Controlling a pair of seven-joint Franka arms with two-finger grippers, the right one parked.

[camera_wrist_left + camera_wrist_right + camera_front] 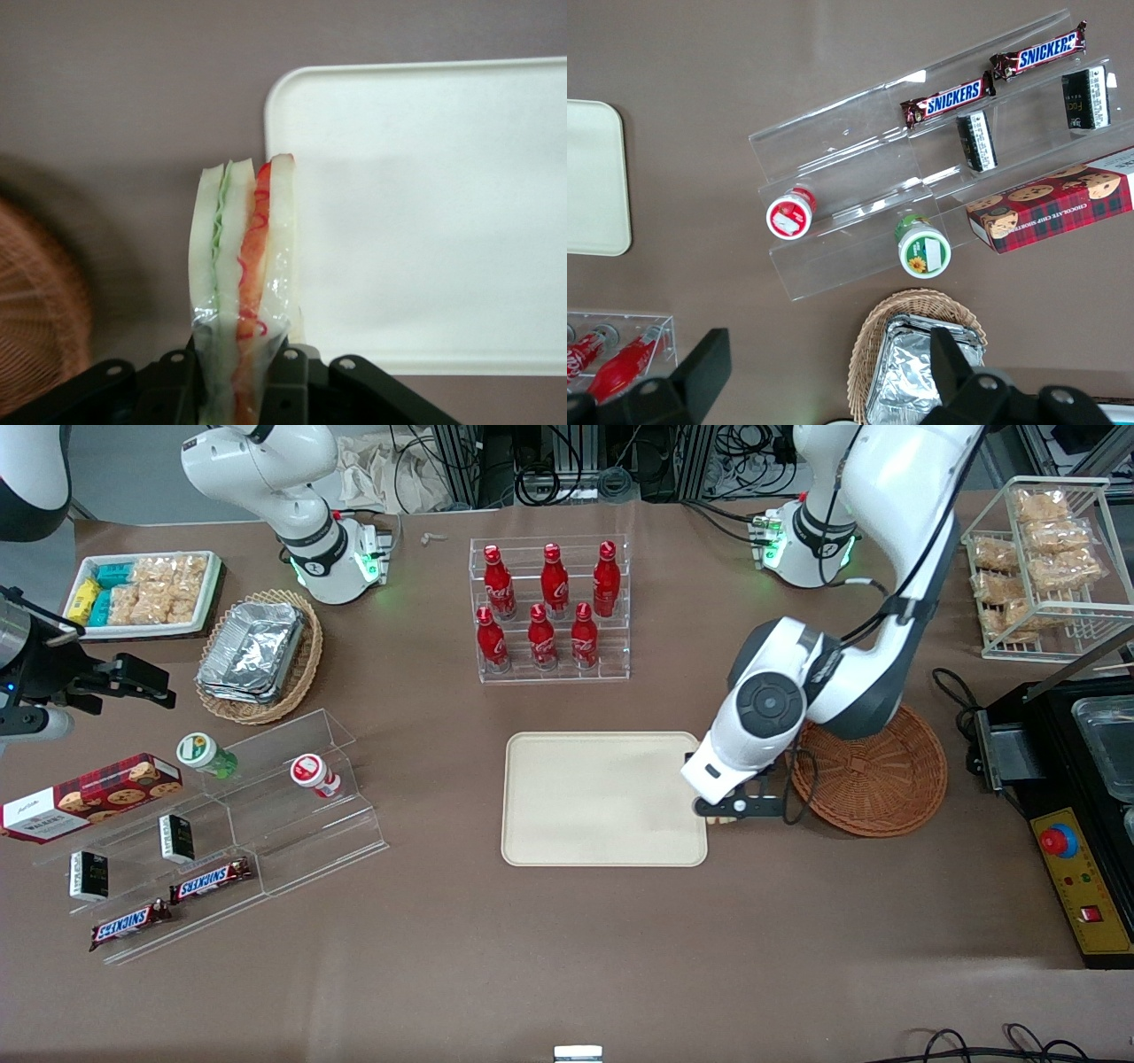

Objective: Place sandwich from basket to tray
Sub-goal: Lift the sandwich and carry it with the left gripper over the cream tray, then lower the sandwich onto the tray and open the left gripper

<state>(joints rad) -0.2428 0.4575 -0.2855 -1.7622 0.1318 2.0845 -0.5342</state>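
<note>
My left gripper (722,812) hangs over the gap between the reddish-brown basket (873,775) and the cream tray (602,797), at the tray's corner nearest the front camera on the basket's side. It is shut on the sandwich (241,257), a wrapped wedge of white bread with red and green filling, held upright between the fingers (288,390). In the front view only a sliver of the sandwich (726,818) shows under the gripper. The tray (443,212) lies beside the sandwich and the basket (35,310) at the other side. The basket holds nothing that I can see.
A clear rack of red bottles (551,607) stands farther from the front camera than the tray. A wire rack of bagged snacks (1041,558) and a black machine (1076,806) sit toward the working arm's end. Acrylic shelves with snacks (213,833) and a foil-tray basket (257,654) lie toward the parked arm's end.
</note>
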